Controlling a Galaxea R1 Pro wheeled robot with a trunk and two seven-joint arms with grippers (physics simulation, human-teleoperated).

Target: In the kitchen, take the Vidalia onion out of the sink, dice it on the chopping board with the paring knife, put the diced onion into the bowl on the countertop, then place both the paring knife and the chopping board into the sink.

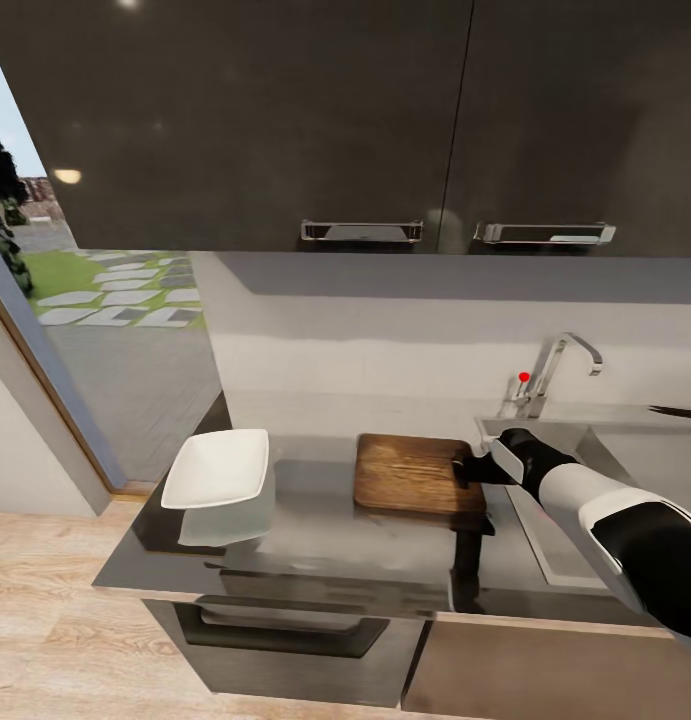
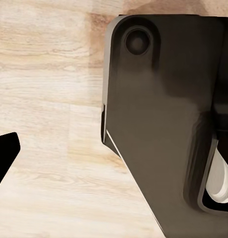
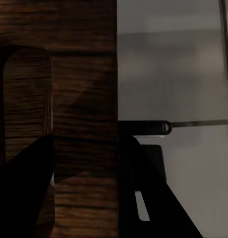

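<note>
Grey countertop (image 1: 315, 540) carries your brown chopping board (image 1: 410, 472) beside the sink (image 1: 575, 470), with the white bowl (image 1: 217, 468) well apart toward the window. Your right gripper (image 1: 472, 468) straddles the board's sink-side edge, fingers (image 3: 25, 198) parted either side; whether it grips, you cannot tell.

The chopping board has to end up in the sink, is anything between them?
Nothing visible does. The chopping board lies right beside the sink, with the right hand at the board's sink-side edge.
</note>
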